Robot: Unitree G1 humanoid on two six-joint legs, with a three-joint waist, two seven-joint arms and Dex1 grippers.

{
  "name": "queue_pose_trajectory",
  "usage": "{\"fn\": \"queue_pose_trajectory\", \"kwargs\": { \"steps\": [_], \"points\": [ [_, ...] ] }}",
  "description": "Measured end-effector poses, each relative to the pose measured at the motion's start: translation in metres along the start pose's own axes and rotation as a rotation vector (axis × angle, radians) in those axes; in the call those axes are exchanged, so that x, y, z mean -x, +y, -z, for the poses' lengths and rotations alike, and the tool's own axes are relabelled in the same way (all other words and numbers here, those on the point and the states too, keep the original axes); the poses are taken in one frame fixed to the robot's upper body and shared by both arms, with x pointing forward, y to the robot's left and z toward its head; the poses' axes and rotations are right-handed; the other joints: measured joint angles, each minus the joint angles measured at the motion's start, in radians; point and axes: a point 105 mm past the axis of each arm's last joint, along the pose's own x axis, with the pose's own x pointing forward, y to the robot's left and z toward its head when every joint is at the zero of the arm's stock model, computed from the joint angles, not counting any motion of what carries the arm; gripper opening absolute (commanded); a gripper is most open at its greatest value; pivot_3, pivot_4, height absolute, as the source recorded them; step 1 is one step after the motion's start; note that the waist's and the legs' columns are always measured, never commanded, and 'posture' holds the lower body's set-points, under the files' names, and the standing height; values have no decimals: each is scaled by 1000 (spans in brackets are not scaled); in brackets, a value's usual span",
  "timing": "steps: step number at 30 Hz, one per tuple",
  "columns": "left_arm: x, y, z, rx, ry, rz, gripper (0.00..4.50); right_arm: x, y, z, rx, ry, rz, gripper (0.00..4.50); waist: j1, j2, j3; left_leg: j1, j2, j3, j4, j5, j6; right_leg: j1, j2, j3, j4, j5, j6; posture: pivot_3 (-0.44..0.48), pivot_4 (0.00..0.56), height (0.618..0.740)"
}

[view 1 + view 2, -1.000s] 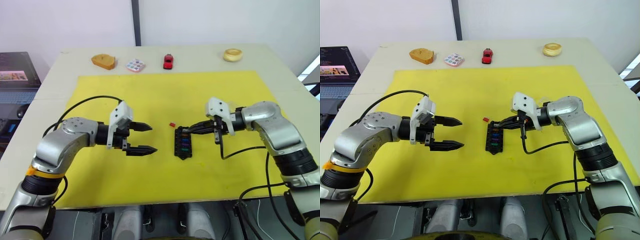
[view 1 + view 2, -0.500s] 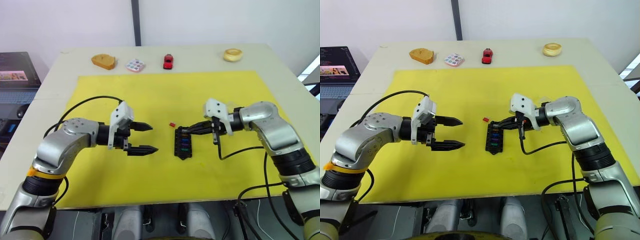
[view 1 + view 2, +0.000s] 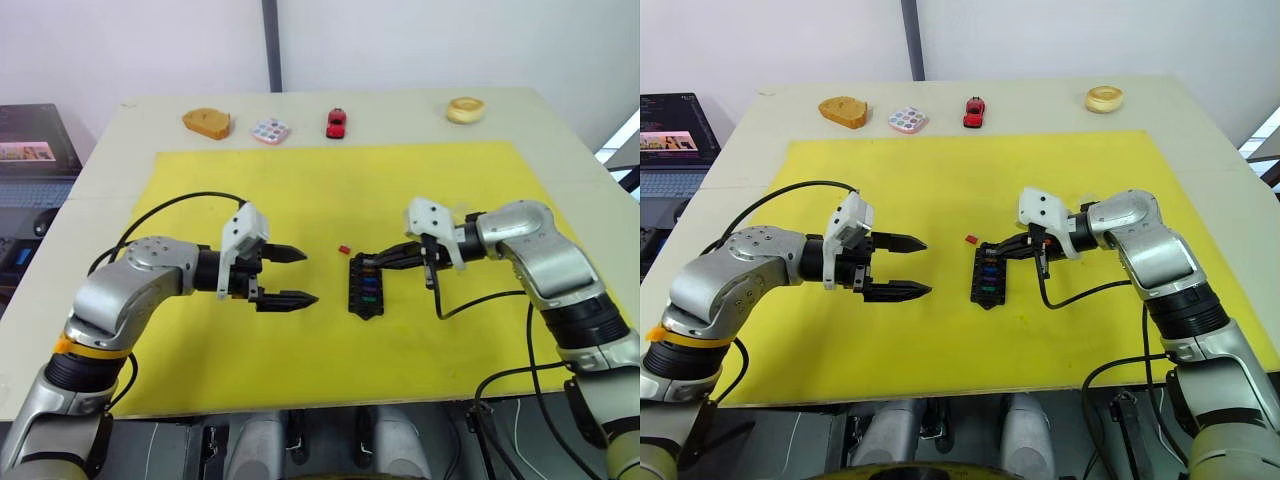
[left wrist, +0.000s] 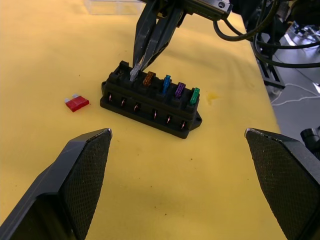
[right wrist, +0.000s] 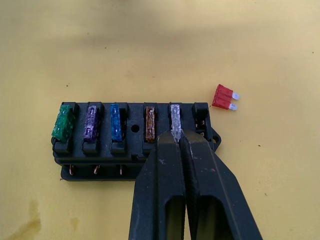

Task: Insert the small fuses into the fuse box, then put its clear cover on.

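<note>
The black fuse box (image 3: 366, 284) lies on the yellow mat (image 3: 330, 190) between my arms. Green, purple, blue and tan fuses stand in its slots, and a grey fuse (image 5: 174, 115) sits in the fifth slot. My right gripper (image 5: 179, 138) is shut on the grey fuse's end, with its tips over the box's far end (image 3: 372, 263). A red fuse (image 3: 343, 248) lies loose on the mat just beyond that end. My left gripper (image 3: 297, 277) hangs open and empty to the left of the box. The clear cover (image 4: 112, 6) lies on the mat behind my right gripper.
Along the table's far edge are a brown bread-like piece (image 3: 206, 122), a pastel-dotted palette (image 3: 271, 130), a red toy car (image 3: 337, 122) and a pale ring (image 3: 465, 109). A laptop (image 3: 30, 150) stands off the table's left side.
My right gripper has stayed in place over the box's far end, still holding the grey fuse. My left gripper has hardly moved.
</note>
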Motion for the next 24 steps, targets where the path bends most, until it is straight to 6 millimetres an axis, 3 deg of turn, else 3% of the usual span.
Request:
{"fn": "queue_pose_trajectory", "kwargs": {
  "steps": [2, 12, 20, 23, 24],
  "points": [
    [0, 0, 0, 1, 0, -1, 4500, 0, 1, 0, -4, -3, -6, 929, 0, 0, 0, 0, 0, 0, 0, 0, 0, 0, 0, 0, 0, 0, 0, 0, 150, 740],
    [0, 0, 3, 8, 0, -2, 4500, 2, -1, -1, -40, -24, -7, 929, 0, 0, 0, 0, 0, 0, 0, 0, 0, 0, 0, 0, 0, 0, 0, 0, 150, 740],
    [1, 0, 2, 4, 1, -1, 4500, 15, -5, -13, -101, -109, -3, 929, 0, 0, 0, 0, 0, 0, 0, 0, 0, 0, 0, 0, 0, 0, 0, 0, 150, 740],
    [5, 4, -3, -15, 11, -9, 4500, 18, -7, -19, -121, -150, 4, 20, 1, 0, 0, 0, 0, 0, 0, 0, 0, 0, 0, 0, 0, 0, 0, 0, 150, 740],
    [6, 6, -6, -23, 13, -14, 4500, 17, -6, -19, -122, -154, 1, 20, 1, 0, 0, 0, 0, 0, 0, 0, 0, 0, 0, 0, 0, 0, 0, 0, 150, 740]
  ]
}}
